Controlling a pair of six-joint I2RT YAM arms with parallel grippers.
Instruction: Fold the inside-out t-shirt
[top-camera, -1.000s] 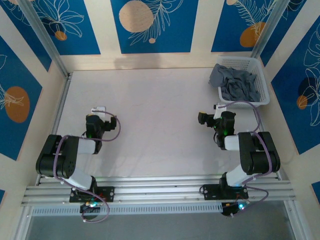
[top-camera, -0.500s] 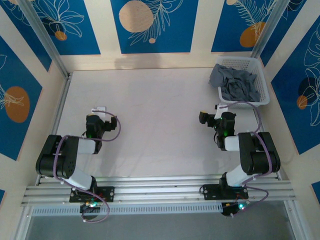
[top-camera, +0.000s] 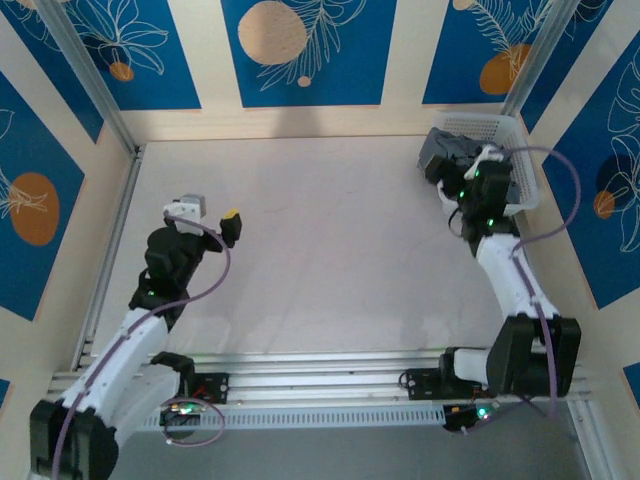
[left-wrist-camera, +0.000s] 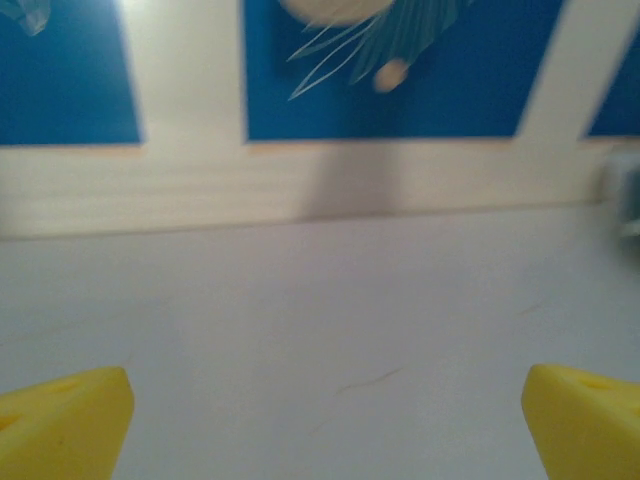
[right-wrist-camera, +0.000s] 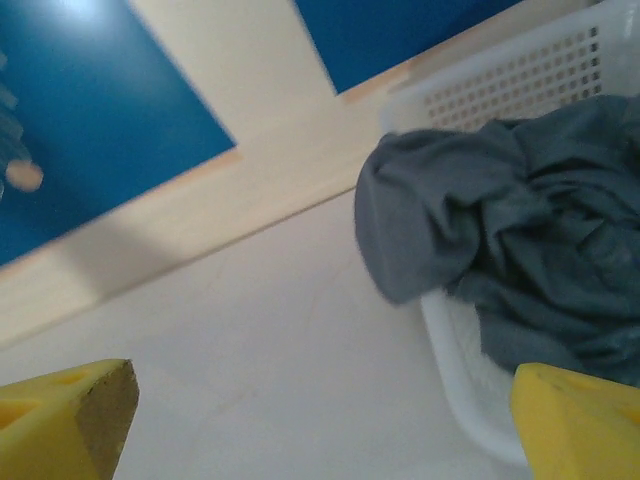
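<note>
White table (top-camera: 320, 260) wide across the middle, left pincer (left-wrist-camera: 325, 405) splayed, right pincer (right-wrist-camera: 325, 400) splayed beside basket (right-wrist-camera: 500, 80), t-shirt (right-wrist-camera: 500, 230) overhanging its rim

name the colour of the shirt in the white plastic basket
Slate-grey soft cloth shirt; clearest in right wrist view.

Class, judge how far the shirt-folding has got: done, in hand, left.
Done: nothing; the t-shirt lies bunched in the white basket, spilling over its rim. In hand: the right gripper, open, faces it; the left gripper hangs open over the table. Left: lifting out, spreading, folding.
</note>
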